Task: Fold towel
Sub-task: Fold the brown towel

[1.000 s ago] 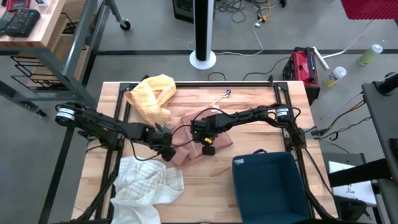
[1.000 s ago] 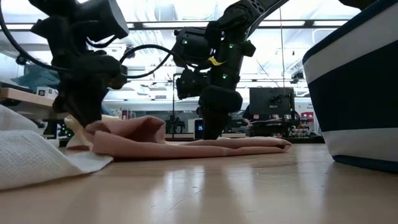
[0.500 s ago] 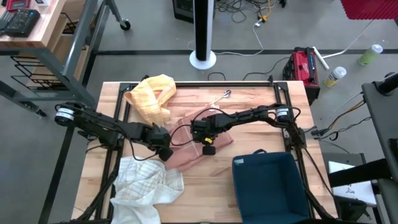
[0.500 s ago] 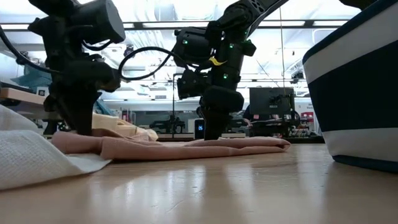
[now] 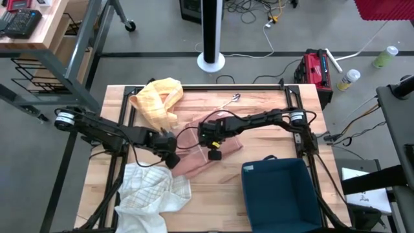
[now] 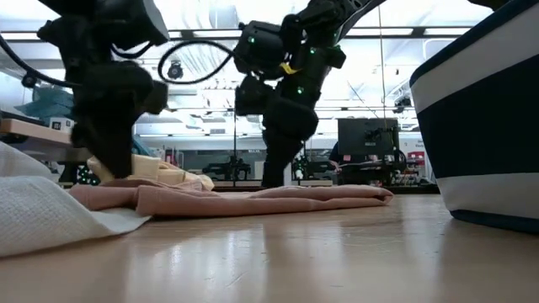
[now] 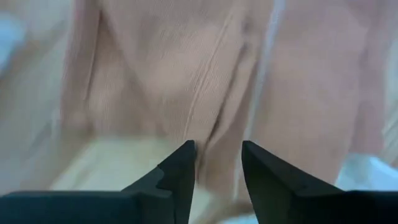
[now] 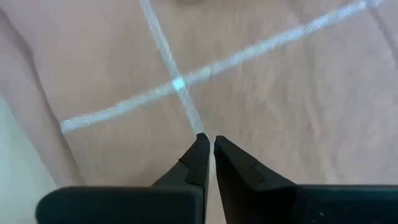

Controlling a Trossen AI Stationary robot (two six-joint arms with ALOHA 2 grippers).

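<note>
Wooden table (image 5: 259, 110); pink towel's (image 8: 261, 81) pale crossed stripes wrist-view only.

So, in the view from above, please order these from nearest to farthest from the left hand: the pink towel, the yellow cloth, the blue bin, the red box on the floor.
From the left hand:
1. Pink towel, right beside it.
2. Yellow cloth, at the table's far side.
3. Blue bin, on the right.
4. Red box, off the table.

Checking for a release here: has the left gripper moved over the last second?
Yes. The left gripper has risen very slightly over the pink towel, and its jaws have opened.
</note>
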